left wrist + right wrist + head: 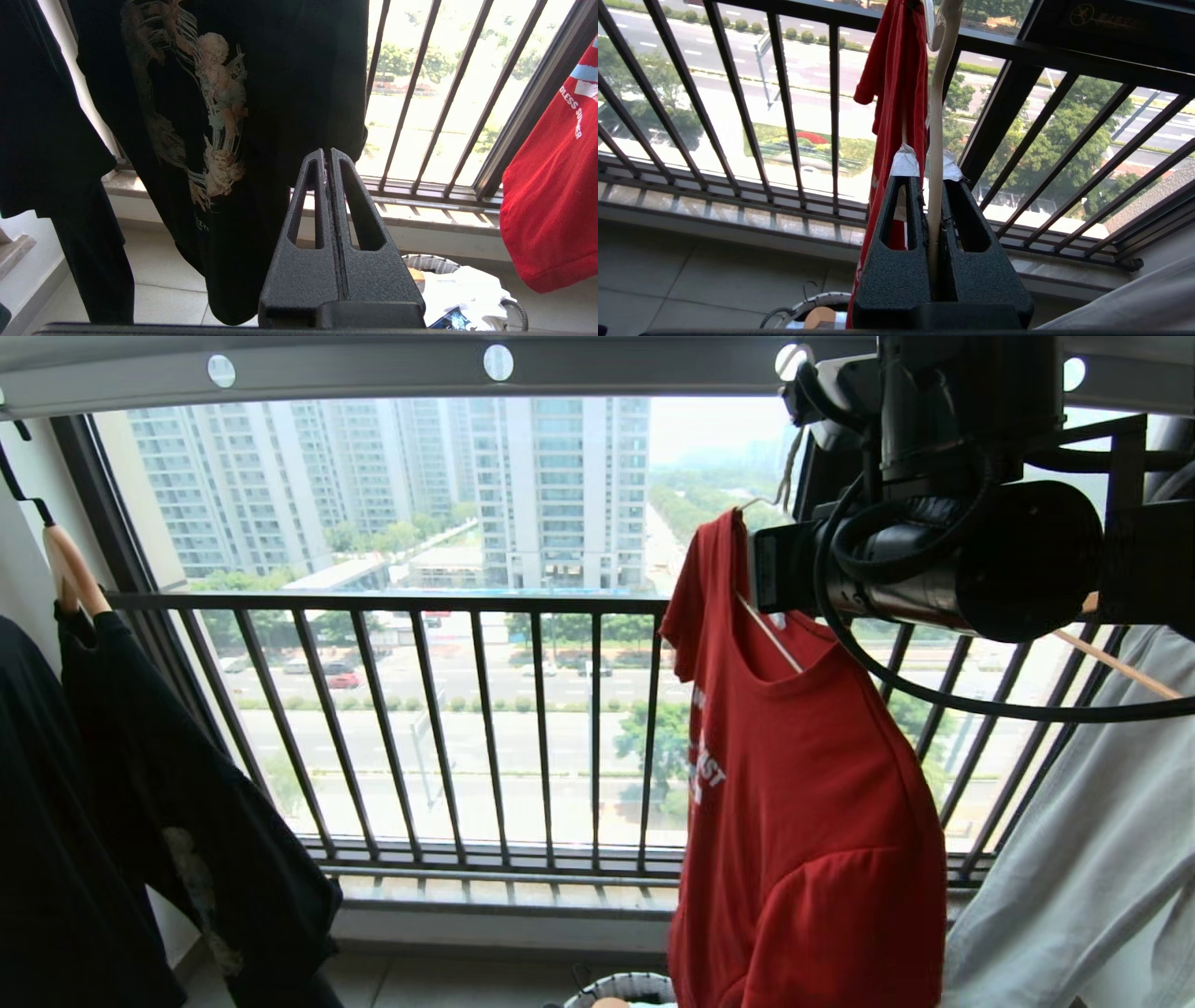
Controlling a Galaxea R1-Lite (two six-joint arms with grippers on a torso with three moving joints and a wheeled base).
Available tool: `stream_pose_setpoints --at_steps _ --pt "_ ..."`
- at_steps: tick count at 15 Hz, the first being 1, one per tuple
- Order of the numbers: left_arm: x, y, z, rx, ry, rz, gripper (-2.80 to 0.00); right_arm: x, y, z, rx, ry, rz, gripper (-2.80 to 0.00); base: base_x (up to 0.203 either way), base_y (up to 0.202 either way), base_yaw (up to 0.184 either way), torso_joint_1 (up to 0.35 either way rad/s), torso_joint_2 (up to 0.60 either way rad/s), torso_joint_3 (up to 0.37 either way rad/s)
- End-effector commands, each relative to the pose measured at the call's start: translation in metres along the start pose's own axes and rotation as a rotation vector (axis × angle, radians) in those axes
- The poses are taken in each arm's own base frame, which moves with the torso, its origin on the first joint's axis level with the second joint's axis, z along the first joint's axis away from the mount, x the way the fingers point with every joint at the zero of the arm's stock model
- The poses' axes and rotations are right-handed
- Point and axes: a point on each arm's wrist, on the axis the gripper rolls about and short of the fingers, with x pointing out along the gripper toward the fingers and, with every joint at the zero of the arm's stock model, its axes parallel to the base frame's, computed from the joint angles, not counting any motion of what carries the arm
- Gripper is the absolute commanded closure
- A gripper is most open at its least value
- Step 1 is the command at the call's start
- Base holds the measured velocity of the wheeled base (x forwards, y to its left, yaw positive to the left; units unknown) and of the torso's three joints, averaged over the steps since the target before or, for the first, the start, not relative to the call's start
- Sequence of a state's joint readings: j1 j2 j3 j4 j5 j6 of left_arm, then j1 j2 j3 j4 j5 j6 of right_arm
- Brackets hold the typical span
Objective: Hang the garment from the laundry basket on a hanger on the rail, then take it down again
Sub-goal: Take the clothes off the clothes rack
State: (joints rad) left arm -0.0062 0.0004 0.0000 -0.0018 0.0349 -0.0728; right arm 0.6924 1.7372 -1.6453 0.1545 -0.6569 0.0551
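The red garment [803,821] hangs on the cream wire hanger [770,635] in front of the window, below the grey rail [373,369]. The hanger's neck rises toward the rail, where my right arm [934,551] hides its top. In the right wrist view, my right gripper [927,163] is shut on a cream arm of the hanger [934,140], with the garment [896,93] just beside it. My left gripper [327,154] is parked low and shut on nothing. The laundry basket [625,985] stands on the floor under the garment.
Black garments [140,803] hang at the left on a wooden hanger [75,574]. A pale garment [1092,859] hangs at the right. The dark barred window railing [467,728] runs behind everything. A white printed T-shirt [467,289] lies in the basket.
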Motion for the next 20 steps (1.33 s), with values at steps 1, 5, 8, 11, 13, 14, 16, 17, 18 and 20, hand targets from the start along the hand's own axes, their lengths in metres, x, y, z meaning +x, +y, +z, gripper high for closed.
stream_pose_setpoints --at_steps 1,5,8,11,13,14,16,17,18,20 --pt "0.000 0.000 0.000 -0.001 0.001 0.001 0.00 -0.004 -0.001 0.000 0.003 -0.003 0.001 0.00 0.000 0.000 0.000 0.000 0.00 0.000" --pt "0.000 0.000 0.000 -0.001 0.000 0.000 0.00 -0.003 0.004 -0.005 0.031 -0.052 0.005 0.00 0.000 0.000 0.000 0.000 0.00 0.000" --pt "0.000 0.000 0.000 -0.001 0.001 0.000 0.00 -0.004 0.004 -0.006 0.034 -0.057 0.005 0.00 0.000 0.000 0.000 0.000 0.00 0.000" --pt "0.000 0.000 0.000 -0.001 0.000 0.000 0.00 -0.004 0.004 -0.005 0.039 -0.061 -0.004 0.00 0.000 0.000 0.000 0.000 0.00 0.000" --pt "0.000 0.000 0.000 -0.001 0.000 0.000 0.00 -0.003 0.004 -0.006 0.035 -0.059 -0.004 0.00 0.000 0.000 0.000 0.000 0.00 0.000" --pt "0.000 0.000 0.000 -0.001 0.001 0.001 0.00 -0.002 0.005 -0.007 0.033 -0.055 -0.004 0.00 0.000 0.000 0.000 0.000 0.00 0.000" --pt "0.000 0.000 0.000 -0.001 0.001 0.001 0.00 0.000 0.006 -0.009 0.023 -0.048 -0.026 0.00 0.000 0.000 0.000 0.000 0.00 0.000" --pt "0.000 0.000 0.000 -0.001 0.001 0.000 0.00 0.003 0.008 -0.012 0.004 -0.042 -0.057 0.00 0.000 0.000 0.000 0.000 0.00 0.000" --pt "0.000 0.000 0.000 -0.001 0.000 0.000 0.00 0.003 0.009 -0.012 -0.012 -0.041 -0.074 0.00 0.000 0.000 0.000 0.000 0.00 0.000" --pt "0.000 0.000 0.000 -0.001 0.000 0.000 0.00 0.000 0.011 -0.011 -0.011 -0.047 -0.069 0.00 0.000 0.000 0.000 0.000 0.00 0.000"
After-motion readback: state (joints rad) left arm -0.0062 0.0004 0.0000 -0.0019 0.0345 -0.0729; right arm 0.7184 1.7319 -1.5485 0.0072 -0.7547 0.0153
